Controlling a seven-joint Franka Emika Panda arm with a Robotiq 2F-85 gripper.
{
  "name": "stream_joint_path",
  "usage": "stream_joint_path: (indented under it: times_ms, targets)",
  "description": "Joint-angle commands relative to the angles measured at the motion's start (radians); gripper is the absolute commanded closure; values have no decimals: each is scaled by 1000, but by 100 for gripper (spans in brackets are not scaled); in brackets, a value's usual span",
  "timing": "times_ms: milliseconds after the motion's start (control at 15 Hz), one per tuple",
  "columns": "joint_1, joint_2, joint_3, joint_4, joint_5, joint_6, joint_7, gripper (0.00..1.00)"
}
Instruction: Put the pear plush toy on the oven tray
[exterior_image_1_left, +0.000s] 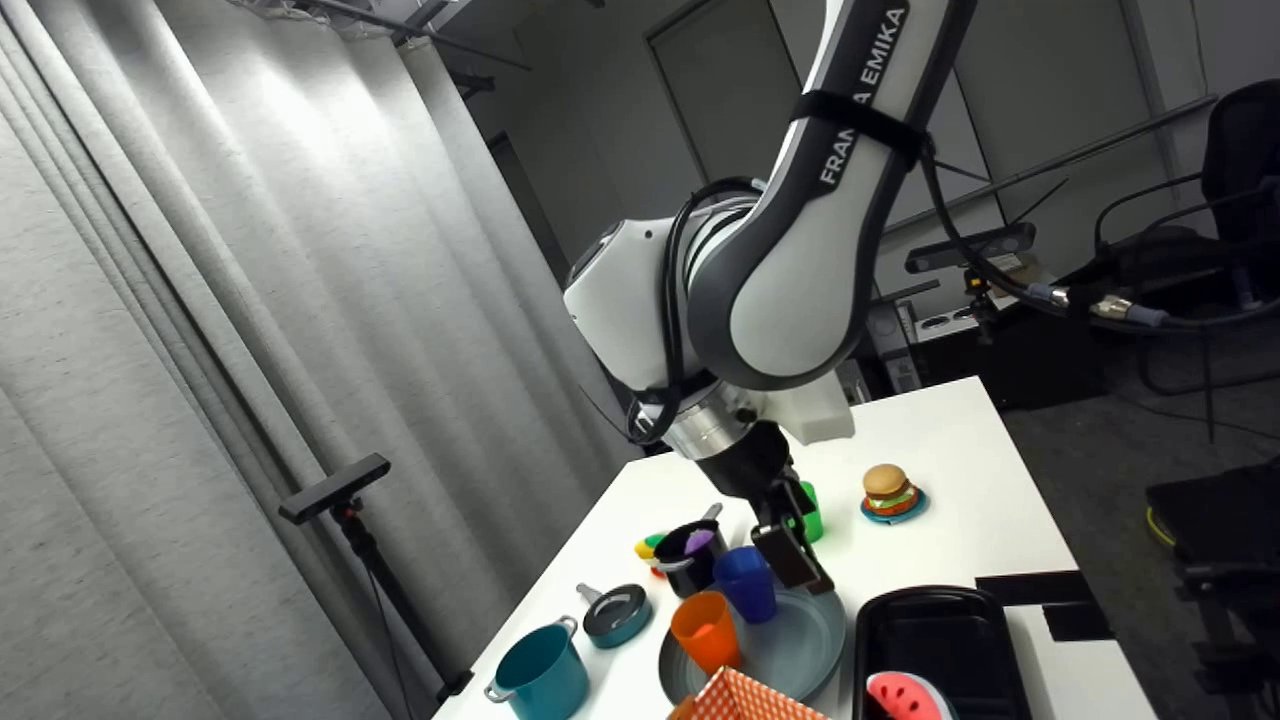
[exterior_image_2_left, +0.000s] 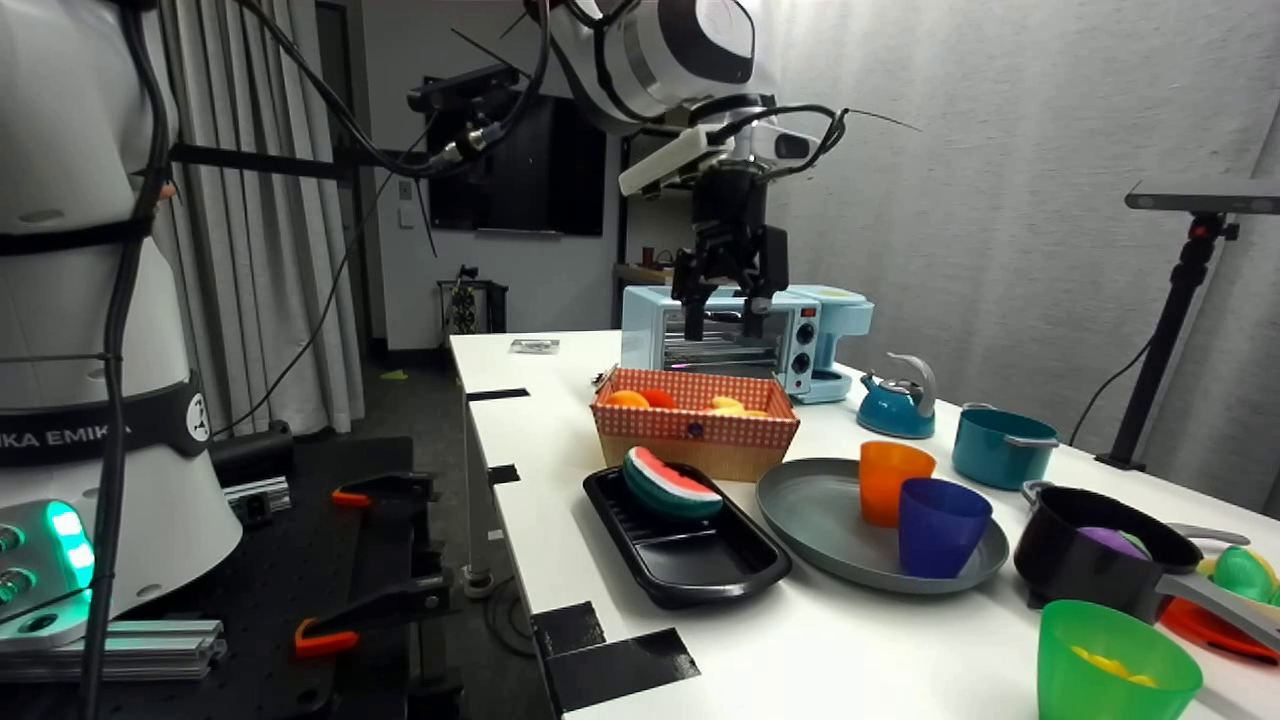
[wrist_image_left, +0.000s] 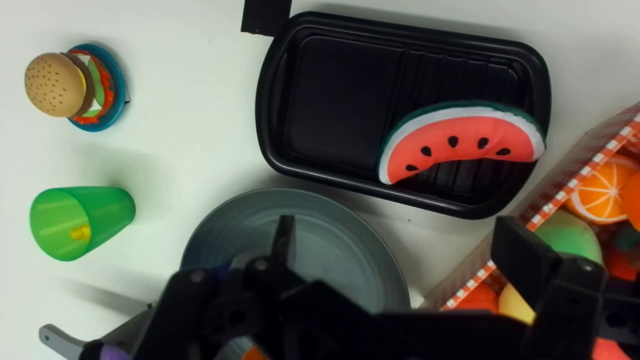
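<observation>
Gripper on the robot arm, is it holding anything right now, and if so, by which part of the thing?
Nothing is held: the gripper is open, its jaws wide apart with nothing clamped between them.

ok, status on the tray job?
Gripper open, holding nothing. Possible pear plush toy, partly hidden, in gingham basket. Watermelon-slice plush on part of oven tray, may crowd placement.

– Wrist view, green lump?
– Partly behind the tool, can't tell full shape
– Oven tray?
– Bottom edge cuts it in an exterior view, green cup likewise in an exterior view
</observation>
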Motion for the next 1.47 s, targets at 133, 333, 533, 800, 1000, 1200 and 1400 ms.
stream_joint_path:
  times_ms: [133, 333, 533, 800, 1000, 1200, 1400]
  targets:
    - [51, 93, 21, 85, -49, -73, -45, 0]
    - [77, 131, 30, 116, -84, -105, -67, 0]
    - [97, 148, 33, 140, -115, -135, -83, 0]
    - [107, 143, 32, 153, -135, -159, -87, 0]
    - [100, 138, 32, 132, -114, -130, -75, 0]
    - [100, 138, 32, 134, -114, -130, -75, 0]
    - [100, 138, 32, 134, -114, -130, -75, 0]
